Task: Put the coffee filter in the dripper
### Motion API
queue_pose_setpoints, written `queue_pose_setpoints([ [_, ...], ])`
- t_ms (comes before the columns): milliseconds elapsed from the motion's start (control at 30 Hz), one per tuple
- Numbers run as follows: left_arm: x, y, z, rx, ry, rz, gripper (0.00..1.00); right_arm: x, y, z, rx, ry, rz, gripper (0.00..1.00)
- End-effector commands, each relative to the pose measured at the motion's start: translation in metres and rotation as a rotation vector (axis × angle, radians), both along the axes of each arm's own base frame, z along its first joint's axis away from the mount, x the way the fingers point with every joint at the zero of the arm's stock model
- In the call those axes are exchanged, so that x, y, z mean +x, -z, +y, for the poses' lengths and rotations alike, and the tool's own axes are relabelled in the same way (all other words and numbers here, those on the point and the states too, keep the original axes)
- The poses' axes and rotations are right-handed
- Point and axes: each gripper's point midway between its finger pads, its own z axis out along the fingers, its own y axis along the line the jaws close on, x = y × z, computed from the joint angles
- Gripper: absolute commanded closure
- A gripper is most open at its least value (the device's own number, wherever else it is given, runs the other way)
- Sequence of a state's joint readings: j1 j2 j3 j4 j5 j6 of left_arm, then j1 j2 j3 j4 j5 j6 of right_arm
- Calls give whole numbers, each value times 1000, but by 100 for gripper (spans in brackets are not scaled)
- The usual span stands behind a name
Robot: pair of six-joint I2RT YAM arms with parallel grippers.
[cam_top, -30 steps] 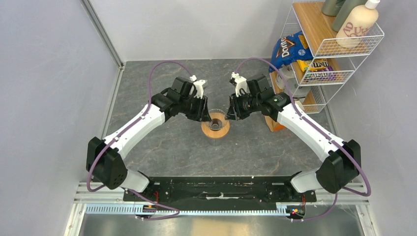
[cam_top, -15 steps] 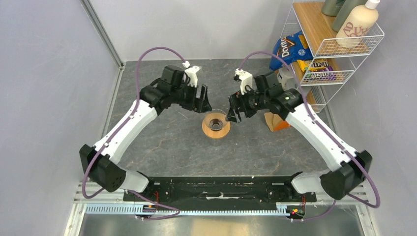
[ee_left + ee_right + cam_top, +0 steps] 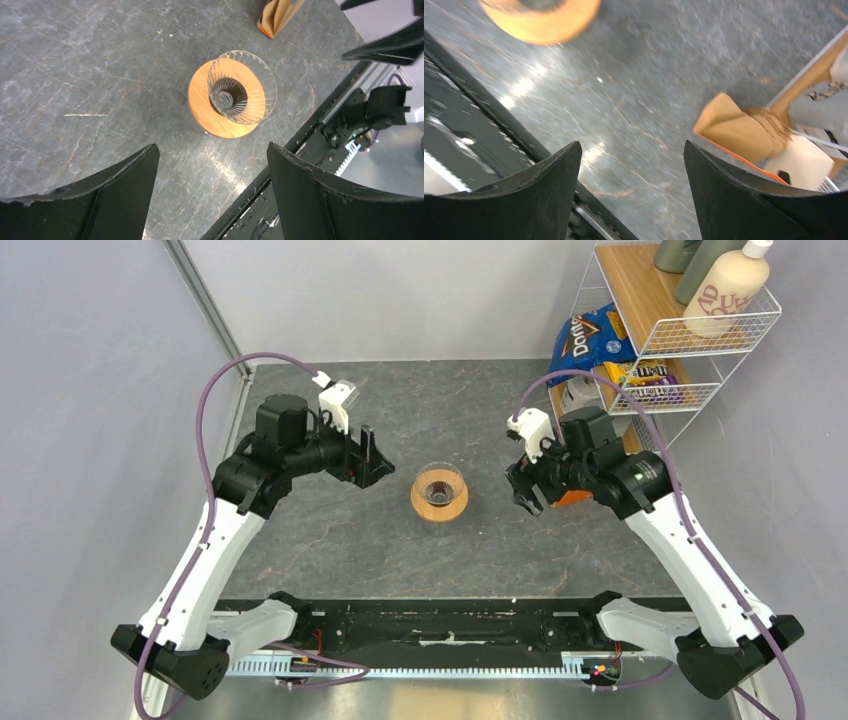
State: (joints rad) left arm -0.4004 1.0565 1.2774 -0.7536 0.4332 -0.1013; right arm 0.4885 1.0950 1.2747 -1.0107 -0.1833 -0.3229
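Note:
The dripper (image 3: 439, 492) stands mid-table, a clear ribbed glass cone on a round orange-brown wooden collar. In the left wrist view the dripper (image 3: 235, 95) holds no paper. The coffee filter (image 3: 736, 131) is tan paper in an orange-edged pack by the shelf foot. It also shows as the coffee filter (image 3: 280, 14) at the top edge, and my right arm mostly hides it from above. My left gripper (image 3: 372, 458) hangs open and empty left of the dripper. My right gripper (image 3: 523, 490) hangs open and empty to its right, close to the filter.
A white wire shelf (image 3: 690, 350) at the back right carries a blue chip bag (image 3: 590, 340), a candy pack (image 3: 650, 380) and bottles (image 3: 735, 285). A black rail (image 3: 440, 625) runs along the near table edge. Grey walls close in both sides.
Both grippers were close against the dripper a second ago. They have opened and drawn back outward, left arm to the left, right arm to the right. The dripper has stayed put.

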Motion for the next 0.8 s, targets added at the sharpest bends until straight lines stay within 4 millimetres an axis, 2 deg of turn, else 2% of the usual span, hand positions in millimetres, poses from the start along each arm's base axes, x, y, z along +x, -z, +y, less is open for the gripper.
queue_pose_setpoints([
  [0,-10,2,-10,-13,117,-38,14,20,27,-27,-254,-78,-52,21],
  [200,-18,3,-18,-44,179,-4,15,64,54,-35,-500,-222,-67,24],
  [300,-19,2,-19,-52,184,0,16,81,70,-38,-599,-285,-55,21],
  [400,-21,-1,-17,-53,179,-10,16,96,87,-41,-644,-318,-26,20],
  [533,-24,-1,-15,-52,180,-17,16,117,99,-47,-681,-340,-14,19],
  [767,-27,-3,-17,-69,187,-7,16,137,124,-58,-745,-386,33,19],
])
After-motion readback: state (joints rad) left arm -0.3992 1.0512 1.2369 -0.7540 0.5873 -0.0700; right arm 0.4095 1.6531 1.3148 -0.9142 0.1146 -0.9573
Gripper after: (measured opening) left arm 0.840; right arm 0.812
